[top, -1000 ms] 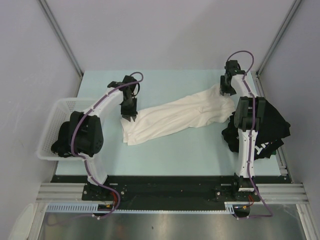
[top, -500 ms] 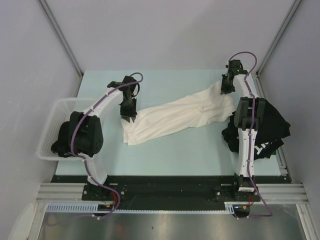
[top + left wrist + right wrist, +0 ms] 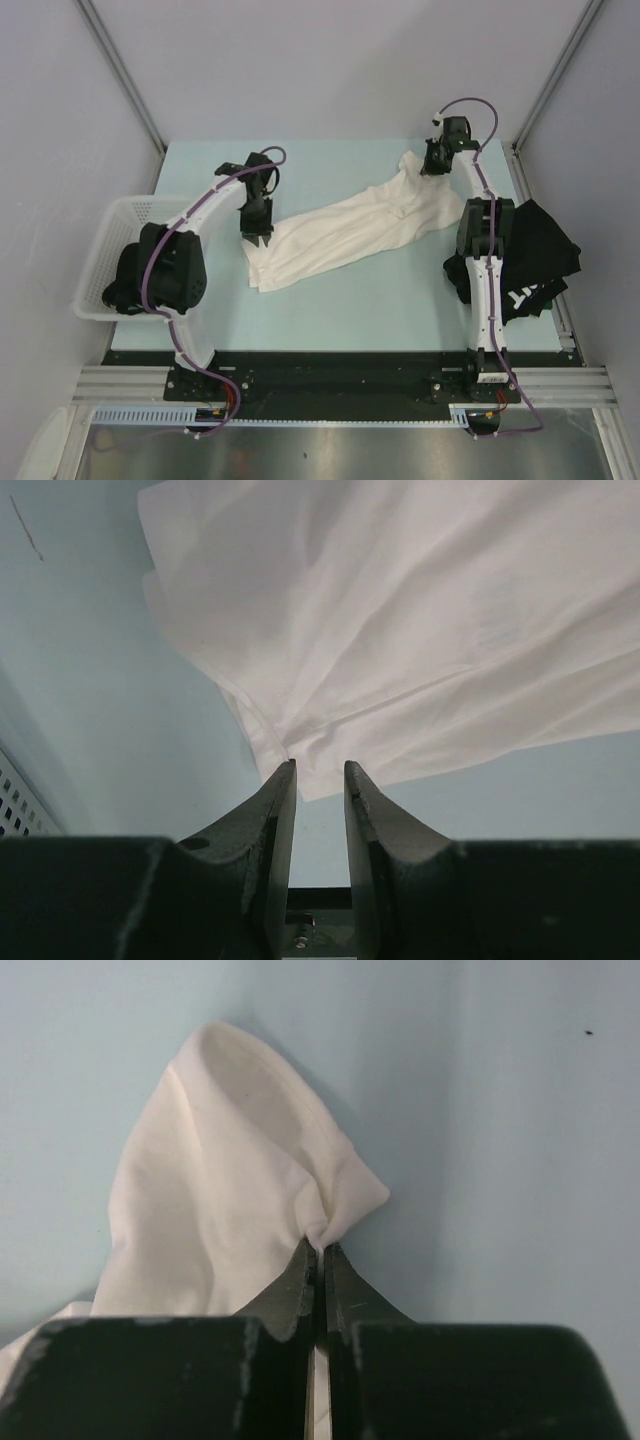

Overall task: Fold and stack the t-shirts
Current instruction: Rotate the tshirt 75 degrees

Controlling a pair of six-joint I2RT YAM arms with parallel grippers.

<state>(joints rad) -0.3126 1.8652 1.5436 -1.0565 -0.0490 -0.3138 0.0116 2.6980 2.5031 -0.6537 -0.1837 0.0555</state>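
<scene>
On pale blue table (image 3: 350, 300), cream t-shirt (image 3: 350, 235) stretched, grey walls (image 3: 330, 60) around

A pale blue-green table (image 3: 350, 300) fills the middle of the overhead view, its surface matte and plain. At its left edge sits a white plastic mesh basket (image 3: 118, 225), its perforated walls showing along the far and left sides; it overhangs the table's left border a little. Grey-white enclosure walls (image 3: 330, 60) rise behind and to both sides, with slim metal corner posts (image 3: 125, 75) running diagonally up from the table's far corners. Along the near edge runs a black base plate (image 3: 330, 375), and in front of it a silver aluminium rail (image 3: 330, 385).
</scene>
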